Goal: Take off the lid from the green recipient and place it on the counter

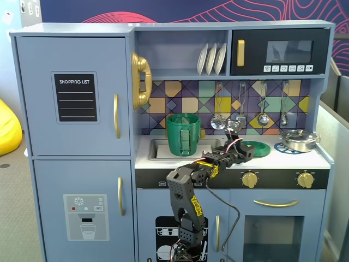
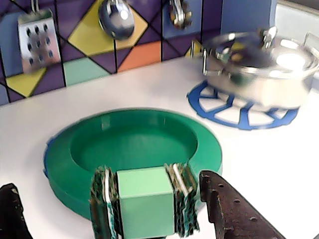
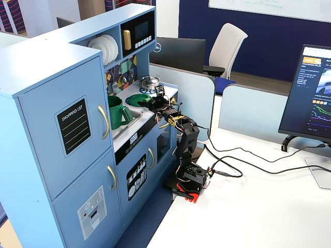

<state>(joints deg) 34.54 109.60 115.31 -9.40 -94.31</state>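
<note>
Fixed view from the front: pot (image 1: 183, 134) stands open-mouthed in the sink, no lid on it. Lid (image 1: 256, 148) lies flat on the white tabletop (image 1: 305, 159), right of the pot and well apart from it, left of the steel pan (image 1: 298, 140). Arm reaches up from below the counter front; gripper (image 1: 244, 152) sits at the lid's near left edge. Whether it is clamped cannot be read from here. Wrist view: lid (image 2: 134, 144) fills the lower middle, upside-down it seems, a shallow green dish with a raised rim, resting on the tabletop (image 2: 269, 169). A pale green block with ribbed sides is at the bottom centre, directly between the gripper's (image 2: 115, 211) dark fingers; the right finger (image 2: 234, 209) stands clear of it with a gap, the left (image 2: 11, 211) is far off at the frame edge. Jaws spread wide, holding nothing, by my reading. Pan (image 2: 261, 67) rests on a blue burner ring (image 2: 239, 112) beyond to the right. Side fixed view: lid (image 3: 138, 99) is on the tabletop between pot (image 3: 117, 112) and pan (image 3: 151, 80); gripper (image 3: 156, 99) just at its near side. Judgement: lid placed; next move is straight back, away from the lid.
</note>
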